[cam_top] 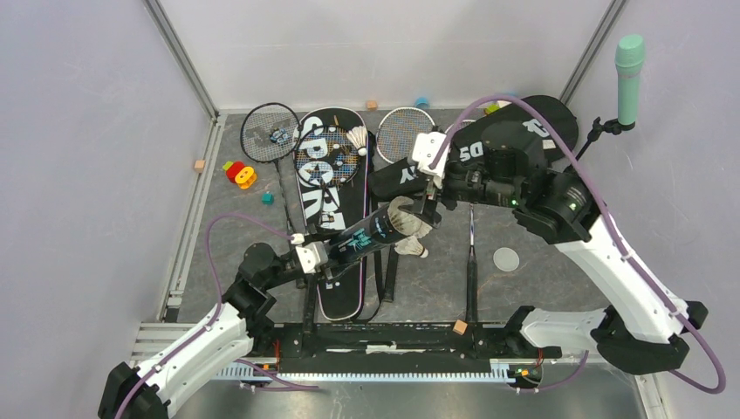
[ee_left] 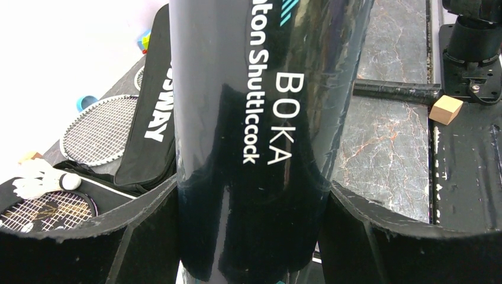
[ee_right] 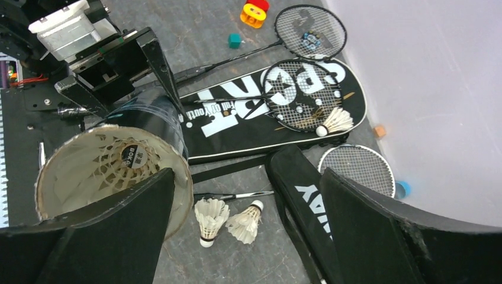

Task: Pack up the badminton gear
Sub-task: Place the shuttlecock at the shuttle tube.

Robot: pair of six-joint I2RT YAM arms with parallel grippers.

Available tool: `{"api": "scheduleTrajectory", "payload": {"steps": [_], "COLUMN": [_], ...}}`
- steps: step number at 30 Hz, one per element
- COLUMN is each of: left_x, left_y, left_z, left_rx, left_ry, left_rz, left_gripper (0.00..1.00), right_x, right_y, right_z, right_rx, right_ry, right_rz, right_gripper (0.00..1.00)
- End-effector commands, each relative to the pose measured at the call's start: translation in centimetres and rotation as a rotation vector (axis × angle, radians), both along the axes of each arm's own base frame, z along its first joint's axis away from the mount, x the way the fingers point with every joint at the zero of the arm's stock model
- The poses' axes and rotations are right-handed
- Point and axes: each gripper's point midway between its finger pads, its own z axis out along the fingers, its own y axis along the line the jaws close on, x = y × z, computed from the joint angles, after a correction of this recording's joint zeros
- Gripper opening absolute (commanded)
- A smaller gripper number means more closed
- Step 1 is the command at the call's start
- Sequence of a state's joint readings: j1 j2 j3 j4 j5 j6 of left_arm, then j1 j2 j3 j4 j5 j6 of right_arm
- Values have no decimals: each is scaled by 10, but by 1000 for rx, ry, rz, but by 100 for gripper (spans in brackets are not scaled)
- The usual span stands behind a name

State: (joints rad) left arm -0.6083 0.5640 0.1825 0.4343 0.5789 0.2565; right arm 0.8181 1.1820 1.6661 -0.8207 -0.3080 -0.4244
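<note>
My left gripper [cam_top: 336,253] is shut on the long black tube [cam_top: 371,234] and holds it tilted over the table; the tube fills the left wrist view [ee_left: 260,118], with a finger on each side. Its open mouth [ee_right: 112,171] holds white shuttlecocks. My right gripper [ee_right: 247,177] is open and empty beside that mouth, above two loose shuttlecocks [ee_right: 210,218] [ee_right: 245,223] on the table. The SPORT bag [cam_top: 325,209] lies flat with a racket [cam_top: 327,155] and a shuttlecock [cam_top: 358,138] on it. The CROSSWAY bag [ee_right: 308,201] lies under my right arm.
Two more rackets [cam_top: 269,131] [cam_top: 404,133] lie at the back, and another racket's shaft [cam_top: 471,253] runs toward the near rail. A mint-green microphone [cam_top: 628,70] stands at the far right. Toy blocks [cam_top: 240,173] [cam_top: 459,327] and a grey disc [cam_top: 505,258] are scattered about.
</note>
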Motion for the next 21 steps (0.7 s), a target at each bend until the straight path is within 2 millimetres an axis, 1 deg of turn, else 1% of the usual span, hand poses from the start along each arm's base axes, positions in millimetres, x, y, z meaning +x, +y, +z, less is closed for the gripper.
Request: {"api": "scheduleTrajectory", "payload": {"steps": [1, 6, 8, 9, 10, 12, 15, 18, 20, 21], "left_x": [-2, -4, -5, -5, -5, -3, 2, 9, 13, 16], "left_y": [-3, -4, -4, -4, -3, -1, 2, 7, 10, 11], "left_z": [37, 38, 38, 39, 39, 41, 43, 46, 47, 48], "left_rx": [-45, -48, -51, -53, -56, -61, -71, -90, -101, -106], "left_ry": [-126, -124, -123, -122, -125, -129, -132, -129, -129, -129], "left_rz": [-25, -37, -42, -41, -35, -21, 15, 70, 99, 113], "left_gripper": [20, 20, 20, 20, 19, 19, 19, 19, 19, 19], "right_x": [6, 20, 24, 26, 28, 29, 23, 13, 10, 9], "right_y": [16, 33, 36, 36, 34, 29, 15, -6, -23, -32], "right_z": [-21, -51, -53, -50, -43, -19, 29, 71, 91, 98], "right_rx": [-40, -104, -113, -112, -104, -65, 30, 148, 236, 275], "right_ry": [48, 113, 126, 123, 110, 68, -11, -76, -116, -136], "right_rz": [37, 42, 34, 23, 8, -18, -52, -113, -176, -213], "right_gripper": [98, 98, 98, 98, 98, 98, 98, 98, 98, 98]}}
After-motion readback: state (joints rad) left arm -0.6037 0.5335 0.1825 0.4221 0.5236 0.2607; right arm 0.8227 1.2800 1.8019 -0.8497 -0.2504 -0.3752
